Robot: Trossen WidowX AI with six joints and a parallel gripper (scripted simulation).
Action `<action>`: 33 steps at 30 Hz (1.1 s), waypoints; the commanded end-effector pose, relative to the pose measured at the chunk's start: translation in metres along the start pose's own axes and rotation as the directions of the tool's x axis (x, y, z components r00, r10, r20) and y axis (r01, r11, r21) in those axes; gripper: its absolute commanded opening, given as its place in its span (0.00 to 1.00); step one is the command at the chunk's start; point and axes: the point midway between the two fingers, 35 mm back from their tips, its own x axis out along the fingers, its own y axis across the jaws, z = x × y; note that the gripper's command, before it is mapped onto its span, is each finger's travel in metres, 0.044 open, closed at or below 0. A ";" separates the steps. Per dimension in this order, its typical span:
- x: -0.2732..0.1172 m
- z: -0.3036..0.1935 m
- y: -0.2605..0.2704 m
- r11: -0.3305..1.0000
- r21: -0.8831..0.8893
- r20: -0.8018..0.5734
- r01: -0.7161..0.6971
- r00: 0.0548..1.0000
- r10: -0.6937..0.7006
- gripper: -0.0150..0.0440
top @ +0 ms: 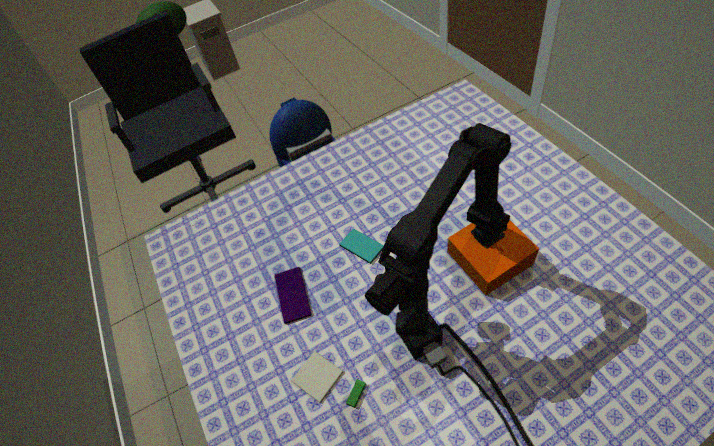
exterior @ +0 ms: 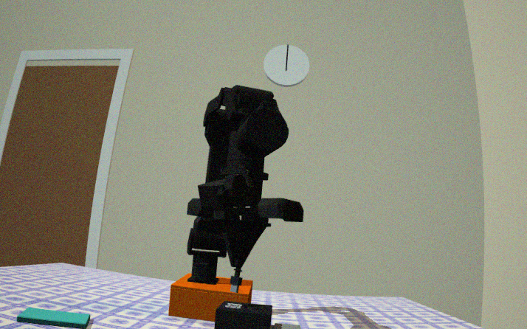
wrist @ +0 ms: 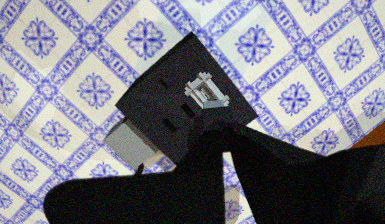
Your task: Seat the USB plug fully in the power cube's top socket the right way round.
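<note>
The black power cube [exterior: 243, 316] [wrist: 158, 95] stands on the table. Its pale raised socket [wrist: 222, 96] shows on the top face in the wrist view, and no plug is seen in it. My gripper [exterior: 237, 268] points down and is shut on the USB plug [exterior: 235, 284], which has a dark body and a grey metal end pointing down. In the exterior view the plug hangs above the cube's top, apart from it. The fingers hide most of the plug in the wrist view, so which way round it faces cannot be told.
A grey block [top: 435, 356] [wrist: 130, 145] with black cables is at the cube's side. The arm's base stands on an orange box [top: 487, 265] [exterior: 192, 300]. A teal slab [top: 361, 245] [exterior: 52, 318], purple slab [top: 292, 295], cream square [top: 317, 376] and green block [top: 356, 393] lie on the table.
</note>
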 end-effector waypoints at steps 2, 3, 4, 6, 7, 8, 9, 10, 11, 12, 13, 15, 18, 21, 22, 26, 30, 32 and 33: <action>0.000 0.000 0.000 0.993 0.118 0.000 0.001 1.000 -0.001 0.25; 0.000 0.000 0.000 0.990 0.144 0.000 0.001 1.000 -0.001 0.25; 0.000 0.000 0.000 0.985 0.170 0.000 0.001 1.000 -0.001 0.25; 0.000 0.000 0.000 0.975 0.221 0.000 0.001 1.000 -0.001 0.25; 0.000 0.000 0.000 0.969 0.247 0.000 0.001 1.000 -0.001 0.25; 0.000 0.000 0.000 0.962 0.272 0.000 0.001 1.000 -0.001 0.25; 0.000 0.000 0.000 0.955 0.297 0.000 0.001 1.000 -0.001 0.25; 0.000 0.000 0.000 0.947 0.322 0.000 0.001 1.000 -0.001 0.25; 0.000 0.000 0.000 0.938 0.347 0.000 0.001 1.000 -0.001 0.25; 0.000 0.000 0.000 0.929 0.371 0.000 0.001 1.000 -0.001 0.25; 0.000 0.000 0.000 0.919 0.395 0.000 0.001 1.000 -0.001 0.25; 0.000 0.000 0.000 0.897 0.443 0.000 0.001 1.000 -0.001 0.25; 0.000 0.000 0.000 0.859 0.512 0.000 0.001 1.000 -0.001 0.25; 0.000 0.000 0.000 0.816 0.577 0.000 0.001 1.000 -0.001 0.25; 0.000 0.000 0.000 0.801 0.599 0.000 0.001 1.000 -0.001 0.25; 0.000 0.000 0.000 0.734 0.679 0.000 0.001 1.000 -0.001 0.25; 0.000 0.000 0.000 0.659 0.752 0.000 0.001 1.000 -0.001 0.25; 0.000 0.000 0.000 0.619 0.786 0.000 0.001 1.000 -0.001 0.25; 0.000 0.000 0.000 0.598 0.801 0.000 0.001 1.000 -0.001 0.25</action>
